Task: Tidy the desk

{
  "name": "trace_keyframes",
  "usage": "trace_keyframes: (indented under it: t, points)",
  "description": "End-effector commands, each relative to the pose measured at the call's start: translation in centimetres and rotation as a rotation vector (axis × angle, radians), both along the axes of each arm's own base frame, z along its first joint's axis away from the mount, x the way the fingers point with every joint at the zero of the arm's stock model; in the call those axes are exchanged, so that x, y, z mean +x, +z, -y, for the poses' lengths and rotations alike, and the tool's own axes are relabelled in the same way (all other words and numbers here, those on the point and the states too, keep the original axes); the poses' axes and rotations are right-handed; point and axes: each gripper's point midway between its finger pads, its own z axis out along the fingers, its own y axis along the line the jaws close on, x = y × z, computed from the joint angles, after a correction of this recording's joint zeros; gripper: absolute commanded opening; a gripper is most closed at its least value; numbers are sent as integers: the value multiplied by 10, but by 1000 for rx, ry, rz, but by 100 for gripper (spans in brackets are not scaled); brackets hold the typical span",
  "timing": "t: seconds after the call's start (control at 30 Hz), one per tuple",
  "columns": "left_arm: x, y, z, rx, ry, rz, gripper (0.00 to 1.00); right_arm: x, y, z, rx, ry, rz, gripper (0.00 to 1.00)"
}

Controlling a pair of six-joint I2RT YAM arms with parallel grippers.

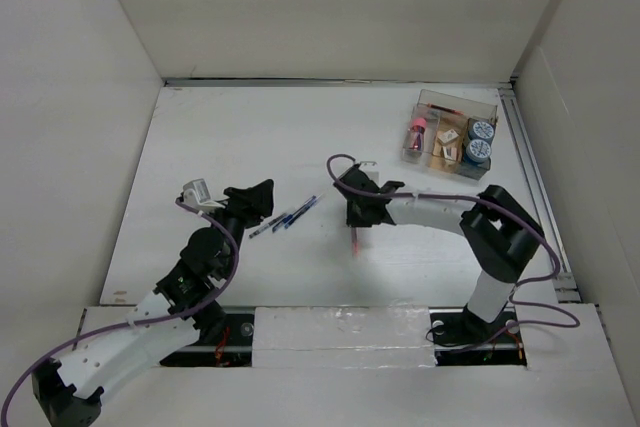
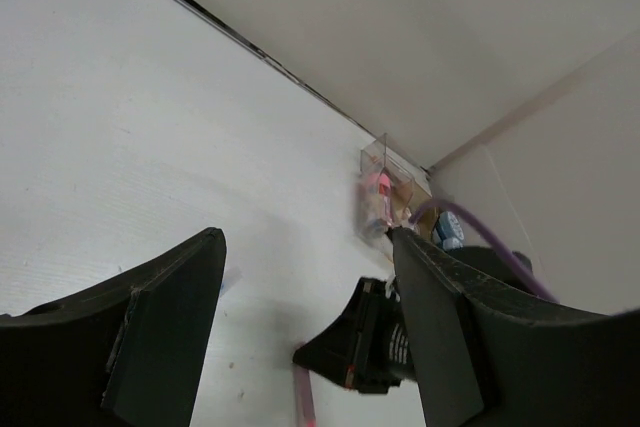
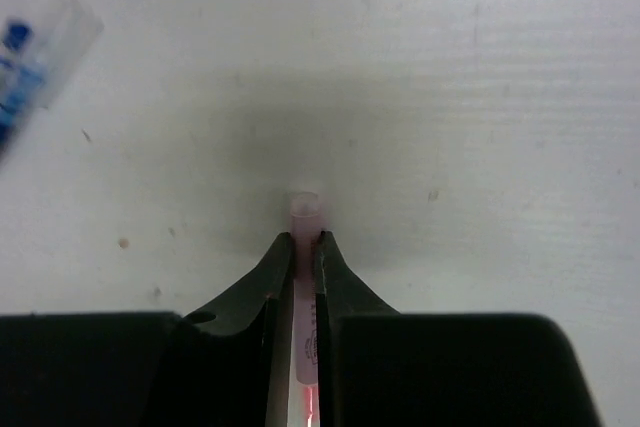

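Observation:
The desk [image 1: 250, 137] is a large white tabletop. My right gripper [image 1: 357, 219] is at its middle, shut on a pink pen [image 1: 355, 242]. In the right wrist view the pen [image 3: 305, 209] sticks out between the closed fingertips [image 3: 282, 259], low over the desk; I cannot tell if it touches. My left gripper [image 1: 262, 197] is open and empty, just left of some blue pens [image 1: 290, 215] lying on the desk. The left wrist view looks between its open fingers [image 2: 170, 317] at the right gripper [image 2: 355, 347] and the pink pen [image 2: 303, 397].
A clear compartmented tray [image 1: 428, 107] stands at the back right, holding a pink item, two blue round things and small tan pieces; it also shows in the left wrist view [image 2: 372, 172]. White wall panels enclose the desk. A blue pen end [image 3: 15, 77] lies left of the right gripper.

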Motion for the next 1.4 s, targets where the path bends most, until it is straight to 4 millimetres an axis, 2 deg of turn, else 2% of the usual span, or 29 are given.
trace_keyframes:
  t: [0.0, 0.03, 0.07, 0.13, 0.17, 0.23, 0.27, 0.3, 0.37, 0.4, 0.43, 0.47, 0.5, 0.53, 0.57, 0.63, 0.7, 0.9, 1.0, 1.13, 1.2, 1.27, 1.37]
  points:
    - [0, 11, 2, -19, -11, 33, 64, 58, 51, -25, 282, -90, 86, 0]
    - [0, 10, 2, -21, -10, 35, 64, 77, 75, -31, 366, -106, 130, 0]
    - [1, 10, 2, -19, -7, 32, 64, 105, 106, -31, 491, -133, 199, 0]
    - [1, 9, 3, -15, -8, 28, 64, 138, 139, -24, 562, -161, 285, 1]
    - [1, 9, 3, -15, -12, 27, 64, 171, 170, -6, 587, -224, 364, 1]
    - [1, 10, 6, -14, -25, 29, 64, 210, 180, 27, 583, -338, 415, 1]
    - [1, 10, 6, -14, -25, 29, 64, 229, 198, 42, 645, -411, 455, 1]
    - [1, 10, 6, -15, -25, 30, 64, 252, 197, 83, 669, -504, 483, 1]
    - [1, 10, 5, -13, -22, 28, 64, 278, 208, 120, 806, -631, 521, 0]
    - [1, 11, 6, -16, -25, 30, 64, 292, 205, 160, 859, -731, 544, 0]
    - [0, 11, 6, -17, -30, 31, 64, 297, 199, 180, 847, -767, 551, 0]
    - [0, 10, 7, -14, -31, 32, 64, 304, 202, 196, 877, -778, 587, 0]
    - [0, 10, 8, -15, -34, 33, 64, 306, 196, 208, 911, -804, 573, 0]
    - [2, 10, 8, -10, -31, 27, 64, 316, 187, 255, 942, -935, 591, 0]
    - [2, 10, 8, -10, -31, 27, 64, 317, 182, 255, 950, -950, 581, 0]
    - [2, 9, 9, -7, -36, 22, 64, 321, 179, 279, 922, -1027, 606, 0]
    - [1, 9, 11, -9, -42, 26, 64, 321, 167, 302, 909, -1114, 607, 0]
    - [2, 8, 10, -7, -41, 26, 64, 320, 158, 334, 880, -1247, 675, 1]
    - [3, 6, 10, -4, -33, 22, 64, 320, 157, 342, 877, -1282, 714, 4]
    - [3, 7, 11, -2, -36, 21, 64, 321, 140, 353, 810, -1348, 703, 6]
    - [4, 5, 10, 3, -30, 18, 64, 319, 138, 363, 789, -1373, 720, 6]
    - [5, 5, 9, 4, -21, 14, 64, 321, 132, 364, 775, -1376, 717, 8]
    - [5, 4, 10, 3, -27, 18, 64, 322, 135, 374, 745, -1390, 731, 12]
